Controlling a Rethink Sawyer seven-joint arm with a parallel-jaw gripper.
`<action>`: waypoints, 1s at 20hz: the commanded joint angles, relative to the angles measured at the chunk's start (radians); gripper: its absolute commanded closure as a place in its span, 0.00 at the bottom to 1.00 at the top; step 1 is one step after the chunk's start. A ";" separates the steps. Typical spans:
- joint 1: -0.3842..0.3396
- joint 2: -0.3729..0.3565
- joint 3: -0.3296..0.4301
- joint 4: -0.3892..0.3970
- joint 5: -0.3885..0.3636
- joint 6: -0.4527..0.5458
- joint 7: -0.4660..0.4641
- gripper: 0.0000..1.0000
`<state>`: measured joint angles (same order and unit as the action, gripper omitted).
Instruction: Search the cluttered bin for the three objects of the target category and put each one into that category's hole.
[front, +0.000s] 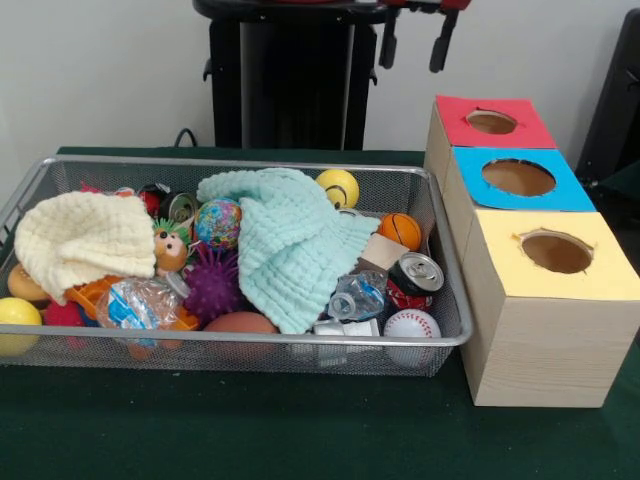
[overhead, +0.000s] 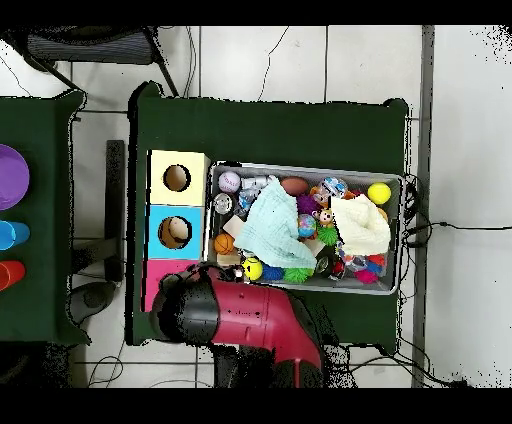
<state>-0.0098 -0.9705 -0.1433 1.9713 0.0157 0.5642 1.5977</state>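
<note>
The silver wire-mesh bin (front: 250, 340) lies on the green table, full of clutter; it also shows in the overhead view (overhead: 305, 167). A tan-orange figure with a green tuft and a face (front: 170, 246) lies left of centre, between a cream cloth (front: 85, 240) and a mint cloth (front: 290, 245); it shows overhead too (overhead: 322, 215). A small pale yellow toy is visible. My gripper (front: 415, 45) hangs open and empty at the top edge, behind the bin and above the red-topped box (front: 491, 122). Overhead, the arm (overhead: 240, 320) covers part of that box.
A blue-topped box (front: 518, 177) and a yellow-topped box (front: 556, 252) stand in a row with the red one, right of the bin, each with a round hole. Balls, cans, a purple spiky ball (front: 212, 285) and wrappers fill the bin. A side table holds a purple bowl (overhead: 8, 177).
</note>
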 joint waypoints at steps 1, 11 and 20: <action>-0.023 0.151 -0.089 -0.153 0.061 -0.047 0.357 0.00; -0.056 0.284 -0.094 -0.220 0.141 -0.147 0.432 0.00; -0.083 0.435 -0.125 -0.418 0.172 -0.125 0.423 0.00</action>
<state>-0.0532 -0.6676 -0.2706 1.7257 0.1338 0.4480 1.7925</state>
